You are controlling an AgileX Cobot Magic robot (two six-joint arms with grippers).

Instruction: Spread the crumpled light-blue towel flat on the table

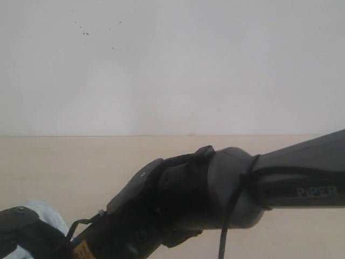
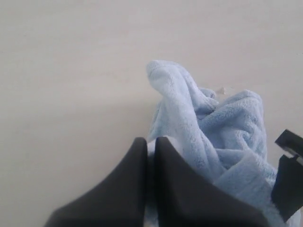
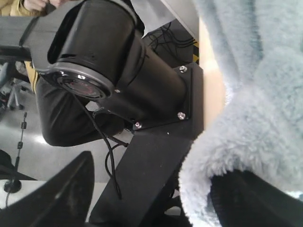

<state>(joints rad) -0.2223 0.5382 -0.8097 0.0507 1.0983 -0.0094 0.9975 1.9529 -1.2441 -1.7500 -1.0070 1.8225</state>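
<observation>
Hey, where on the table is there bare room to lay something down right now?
Bare table runs wide beside and beyond the crumpled towel, up to the wall. It is crowded around the towel, where the left gripper and the right arm meet.

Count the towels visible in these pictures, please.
1. The light-blue towel hangs bunched over the table, from the left gripper, in the lower left corner of the exterior view. The right arm may hide others.
</observation>
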